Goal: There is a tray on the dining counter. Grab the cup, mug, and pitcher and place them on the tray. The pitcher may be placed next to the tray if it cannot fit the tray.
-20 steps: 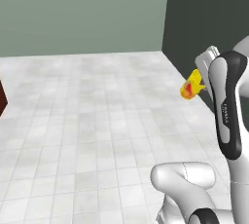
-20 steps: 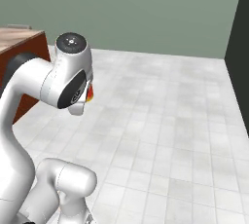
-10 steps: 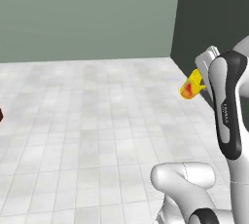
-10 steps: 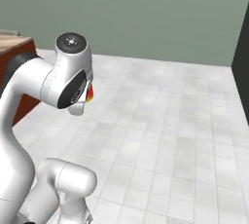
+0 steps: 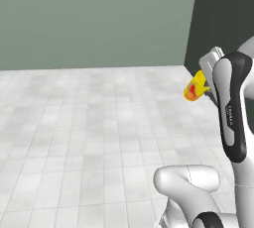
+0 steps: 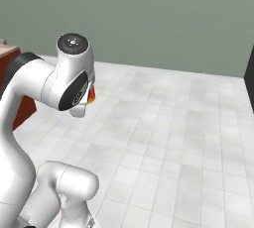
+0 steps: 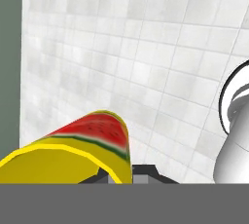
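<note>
The cup (image 5: pixel 194 89) is a yellow tumbler with a red mark, held tilted in the air above the tiled floor. My gripper (image 5: pixel 199 87) is shut on it, up beside the arm's dark forearm. Only a sliver of the cup (image 6: pixel 92 94) peeks out behind the arm's wrist in the right base view. The hand view shows the cup (image 7: pixel 73 155) lying sideways between the fingertips of the gripper (image 7: pixel 131 175), its rim at the left and a watermelon-like pattern on its side. The tray, dining counter, mug and pitcher are out of view.
White tiled floor (image 5: pixel 89 123) stretches ahead to a grey-green wall (image 5: pixel 94 19). A dark wall panel (image 5: pixel 218 19) stands at the right. A brown cabinet (image 6: pixel 10 73) sits at the left edge of the right base view.
The whole picture has shifted because the base is driving: the dark panel has slid right and the brown cabinet further off to the left. The cup stays in the gripper as before.
</note>
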Available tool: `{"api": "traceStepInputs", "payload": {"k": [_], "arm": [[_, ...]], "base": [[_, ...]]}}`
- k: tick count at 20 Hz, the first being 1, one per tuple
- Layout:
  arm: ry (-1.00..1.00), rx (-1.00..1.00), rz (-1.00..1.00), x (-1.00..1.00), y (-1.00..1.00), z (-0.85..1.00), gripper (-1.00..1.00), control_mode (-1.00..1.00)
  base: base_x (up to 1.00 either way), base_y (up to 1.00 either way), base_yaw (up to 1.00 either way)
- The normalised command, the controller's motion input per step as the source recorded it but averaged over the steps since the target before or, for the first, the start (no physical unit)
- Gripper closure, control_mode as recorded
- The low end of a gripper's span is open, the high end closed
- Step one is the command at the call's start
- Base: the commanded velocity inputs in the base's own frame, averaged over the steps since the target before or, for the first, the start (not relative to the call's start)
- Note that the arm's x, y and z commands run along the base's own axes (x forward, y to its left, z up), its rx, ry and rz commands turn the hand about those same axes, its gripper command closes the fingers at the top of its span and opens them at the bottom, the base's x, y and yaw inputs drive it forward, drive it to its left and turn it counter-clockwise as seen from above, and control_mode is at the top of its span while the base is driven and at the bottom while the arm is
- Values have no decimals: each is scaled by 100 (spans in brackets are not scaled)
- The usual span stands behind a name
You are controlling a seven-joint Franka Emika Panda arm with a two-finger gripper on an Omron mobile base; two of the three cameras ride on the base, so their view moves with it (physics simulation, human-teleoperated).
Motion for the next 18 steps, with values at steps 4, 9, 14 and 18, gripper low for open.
{"api": "traceStepInputs", "payload": {"k": [4,9,14,18], "arm": [[0,0,0,0,0,0,100,100],[0,0,0,0,0,0,100,100],[0,0,0,0,0,0,100,100],[0,0,0,0,0,0,100,100]], "base": [[100,-17,7],[100,-22,6],[100,-21,6],[100,-17,7]]}}
